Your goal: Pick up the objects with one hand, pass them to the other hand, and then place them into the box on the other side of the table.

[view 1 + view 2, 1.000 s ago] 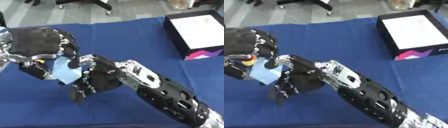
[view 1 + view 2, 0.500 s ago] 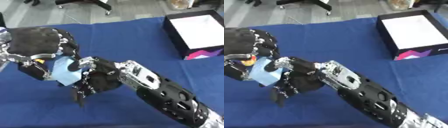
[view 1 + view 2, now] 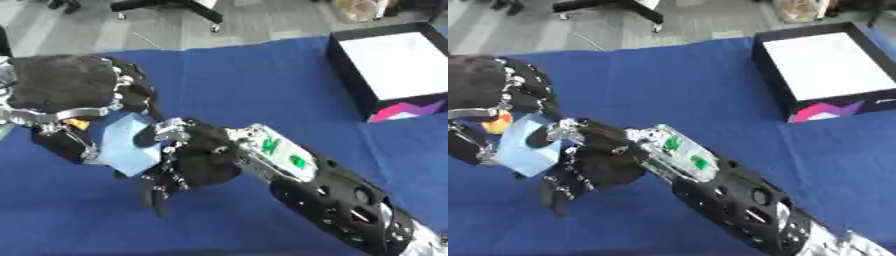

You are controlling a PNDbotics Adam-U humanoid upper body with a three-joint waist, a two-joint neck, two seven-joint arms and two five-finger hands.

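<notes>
Left hand (image 3: 74, 97), black with silver links, sits at the view's left over the blue cloth-covered table (image 3: 254, 75); fingers curled down round the upper edge of a pale blue, cube-shaped block (image 3: 122, 142). Small orange-yellow bit (image 3: 77, 122) shows under the same fingers; cannot make out what it is.

Right hand (image 3: 197, 162) reaches across from the lower right, palm against the pale blue piece's right edge. Thumb hooks onto that edge; fingers hang mostly straight downward below it, not wrapped round anything. Whether the thumb really pinches the piece is not clear from either eye view.

Pale blue piece is held off the cloth, between the two hands, tilted, touching both. Reads as the hand-over step: the left hand has it, the right hand has not yet closed on it.

Handling, as a judgement: looks thick and light, possibly a soft block or sponge, perhaps bendable. Matte face, probably not slippery, unlikely to break. Best hold looks like the free lower right edge, thumb on one face and fingers on the other, clear of the left fingers. Risk: if the left hand lets go early, the piece slides out.

Black-walled box with white floor (image 3: 820, 67) stands at the far right, well apart from both hands.
</notes>
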